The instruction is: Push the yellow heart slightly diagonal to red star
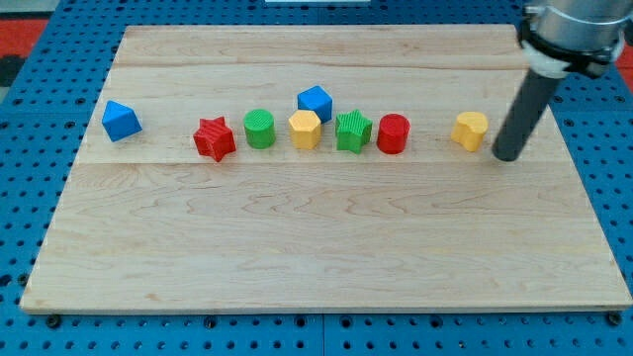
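Note:
The yellow heart (472,130) lies at the view's right side of the wooden board. The red star (214,138) lies far to its left, at the left end of a row of blocks. My tip (505,156) rests on the board just right of the yellow heart, a small gap apart from it. The dark rod rises from the tip toward the view's top right corner.
Between star and heart stand a green cylinder (259,129), a yellow hexagon (305,129), a green star (352,132) and a red cylinder (393,133). A blue block (315,101) sits just behind the row. Another blue block (121,120) lies at the far left. The board (316,247) sits on blue pegboard.

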{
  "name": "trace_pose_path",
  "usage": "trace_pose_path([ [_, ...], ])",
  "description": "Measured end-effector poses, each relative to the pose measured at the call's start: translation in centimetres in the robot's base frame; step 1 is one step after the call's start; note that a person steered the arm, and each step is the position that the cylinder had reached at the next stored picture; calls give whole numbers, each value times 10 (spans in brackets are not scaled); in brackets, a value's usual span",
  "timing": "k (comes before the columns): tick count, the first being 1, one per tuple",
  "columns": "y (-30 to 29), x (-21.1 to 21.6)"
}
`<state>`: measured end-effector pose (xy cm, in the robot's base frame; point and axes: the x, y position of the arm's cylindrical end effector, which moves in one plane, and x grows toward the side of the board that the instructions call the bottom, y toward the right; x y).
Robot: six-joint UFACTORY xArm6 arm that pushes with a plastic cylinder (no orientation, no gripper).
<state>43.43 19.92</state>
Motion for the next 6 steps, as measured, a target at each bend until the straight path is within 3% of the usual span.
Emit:
trace_pose_path([
  [2,-68,-55],
  [3,-45,-39],
  [4,-53,5],
  [6,-99,-59],
])
